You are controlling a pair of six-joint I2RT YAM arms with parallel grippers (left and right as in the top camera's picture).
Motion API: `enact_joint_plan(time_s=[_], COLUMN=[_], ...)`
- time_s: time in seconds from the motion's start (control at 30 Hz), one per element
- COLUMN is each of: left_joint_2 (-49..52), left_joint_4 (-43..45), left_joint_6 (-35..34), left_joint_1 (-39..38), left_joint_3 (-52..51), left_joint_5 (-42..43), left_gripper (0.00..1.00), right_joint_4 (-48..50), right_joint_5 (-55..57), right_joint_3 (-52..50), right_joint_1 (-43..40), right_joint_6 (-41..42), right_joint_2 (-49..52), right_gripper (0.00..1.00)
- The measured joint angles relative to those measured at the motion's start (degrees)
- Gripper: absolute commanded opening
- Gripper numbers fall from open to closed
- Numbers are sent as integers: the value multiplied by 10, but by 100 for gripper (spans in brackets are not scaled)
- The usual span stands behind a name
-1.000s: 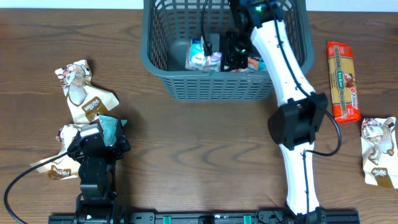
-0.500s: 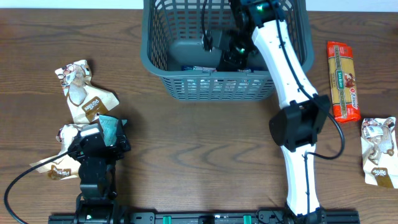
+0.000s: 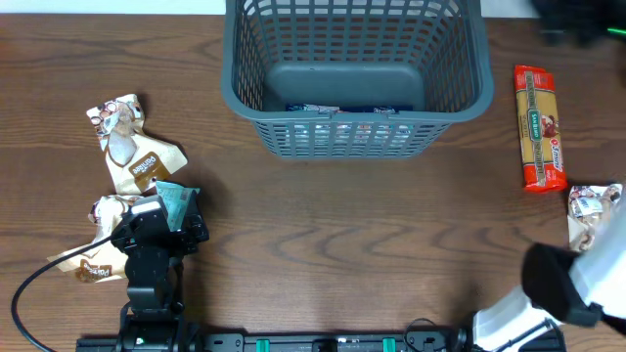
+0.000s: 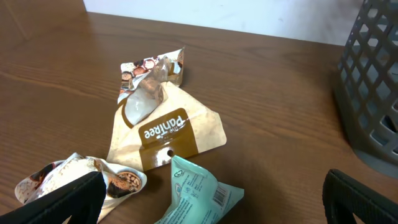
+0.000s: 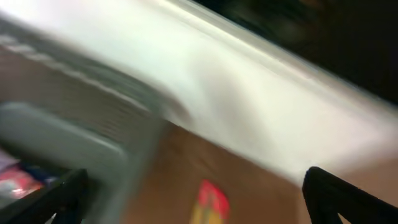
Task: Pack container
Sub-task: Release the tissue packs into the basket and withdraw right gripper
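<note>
The container, a dark grey-blue lattice basket, stands at the table's back middle. A few snack packets lie on its floor against the near wall. My left gripper is open and low over a teal packet, which lies below its fingers untouched. A brown packet lies just beyond it. My right gripper is open and empty. Its view is blurred, showing the basket wall on the left and a red packet below. In the overhead view that gripper is a dark blur at the top right corner.
Left of the basket lie two brown-and-white packets. A long red-orange packet and a white-brown packet lie at the right edge. The right arm's white link crosses the bottom right corner.
The right gripper opened and left its packets in the basket. The right arm then pulled out and swung to the far right. The left arm has not moved.
</note>
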Motion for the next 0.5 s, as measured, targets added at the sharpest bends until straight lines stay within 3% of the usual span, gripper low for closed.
enact_joint_plan(time_s=[0.23, 0.5], left_joint_2=[0, 0], left_joint_4=[0, 9], left_joint_6=[0, 0], left_joint_1=[0, 0], left_joint_3=[0, 0], left_joint_5=[0, 0], left_gripper=[99, 99], right_joint_4=[-61, -84], right_joint_5=[4, 12], right_joint_3=[-20, -52], right_joint_1=[-131, -150], right_joint_6=[54, 56], right_joint_2=[61, 192], right_gripper=[99, 99])
